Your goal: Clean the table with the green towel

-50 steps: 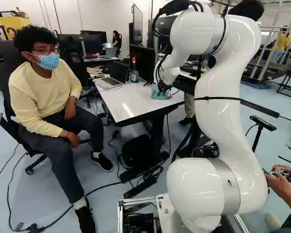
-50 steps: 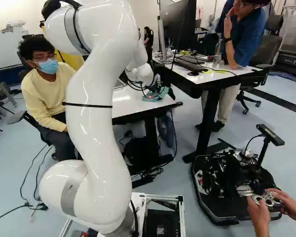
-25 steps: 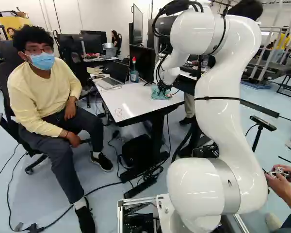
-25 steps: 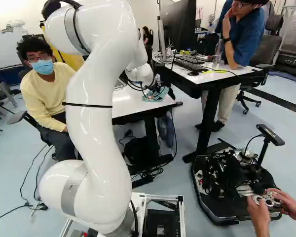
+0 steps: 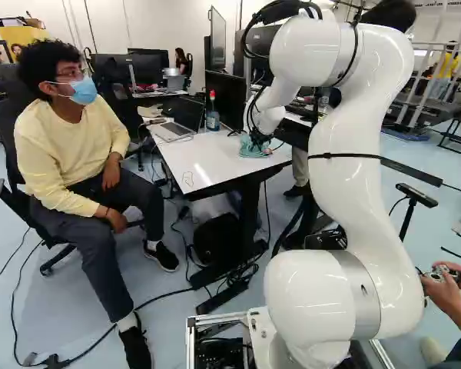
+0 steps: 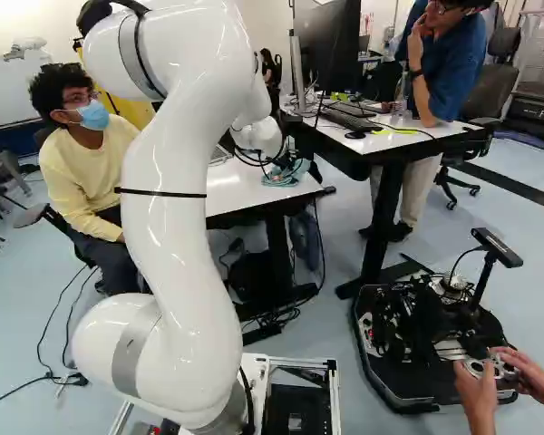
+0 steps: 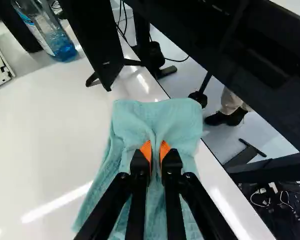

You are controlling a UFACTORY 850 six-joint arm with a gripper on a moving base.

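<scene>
At the table's far right part in the left base view, my gripper (image 5: 257,139) is down at the green towel (image 5: 251,150), which lies bunched on the white table (image 5: 215,157). In the wrist view the gripper (image 7: 155,150) is shut on a raised fold of the towel (image 7: 175,115), pinched between the orange pads. Cloth spreads ahead of and beneath the fingers, one side reaching the table's edge. A thin scribbled mark (image 5: 188,178) shows on the near left part of the tabletop.
A laptop (image 5: 173,131), a bottle with blue liquid (image 7: 64,49) and a monitor (image 5: 226,100) stand on the table. A higher desk (image 6: 381,136) adjoins on the right. A person sits beside the table's left side. A black wheeled base (image 6: 394,385) stands at the right.
</scene>
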